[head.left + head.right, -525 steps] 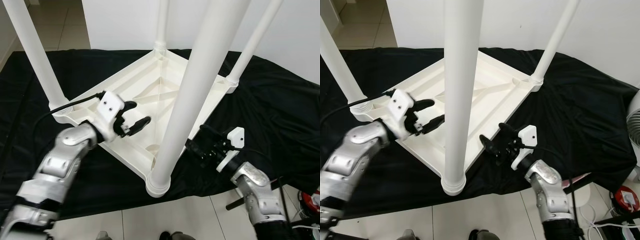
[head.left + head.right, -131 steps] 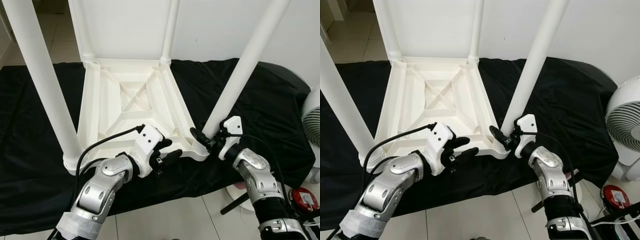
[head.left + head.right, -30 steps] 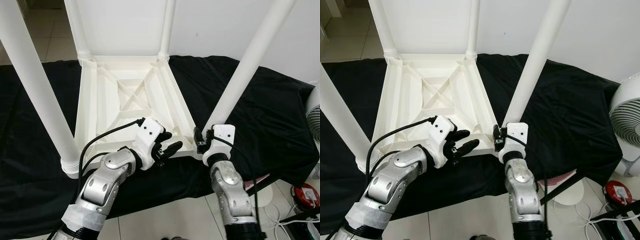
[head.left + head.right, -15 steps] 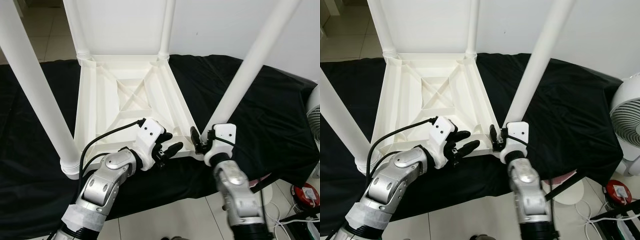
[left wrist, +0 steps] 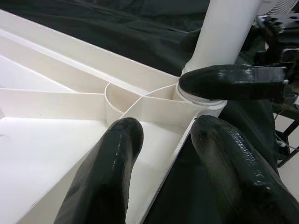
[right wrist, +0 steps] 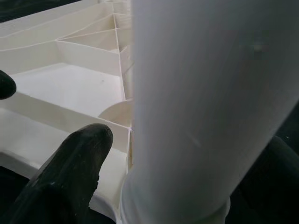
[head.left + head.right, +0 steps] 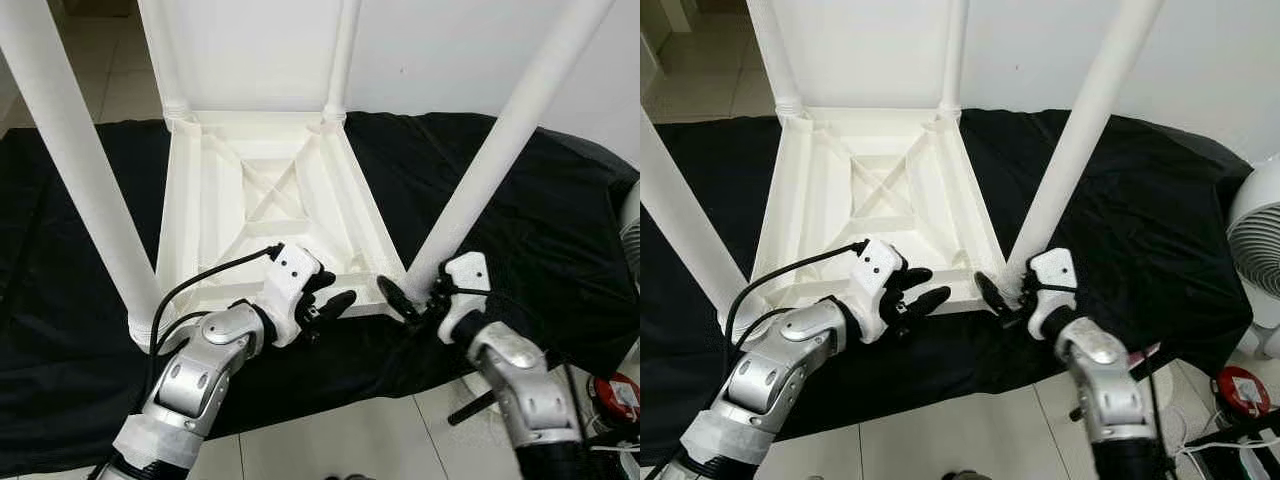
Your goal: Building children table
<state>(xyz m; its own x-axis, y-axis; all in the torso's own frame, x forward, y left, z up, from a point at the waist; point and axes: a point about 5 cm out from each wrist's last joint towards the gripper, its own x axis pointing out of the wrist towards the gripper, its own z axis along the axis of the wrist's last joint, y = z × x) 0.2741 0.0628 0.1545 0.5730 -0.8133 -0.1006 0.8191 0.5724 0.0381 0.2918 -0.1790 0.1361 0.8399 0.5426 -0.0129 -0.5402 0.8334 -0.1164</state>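
Tabletop: white ribbed plastic children's tabletop [image 7: 270, 205] lies upside down on black cloth [image 7: 560, 230].
Legs: four white round plastic legs stand in its corner sockets; assembly looks nearly complete.
Left gripper [image 7: 325, 300]: fingers spread, straddling near edge rim.
Right gripper [image 7: 418, 297]: fingers spread around near-right corner leg [image 7: 490, 165]; seating probably remains, then turning upright.

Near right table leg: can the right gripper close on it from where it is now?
Probably yes. The right gripper is open at the foot of the near right leg, and the right wrist view shows the leg between its fingers. Nothing stands between them; the left gripper straddles the tabletop rim beside it.
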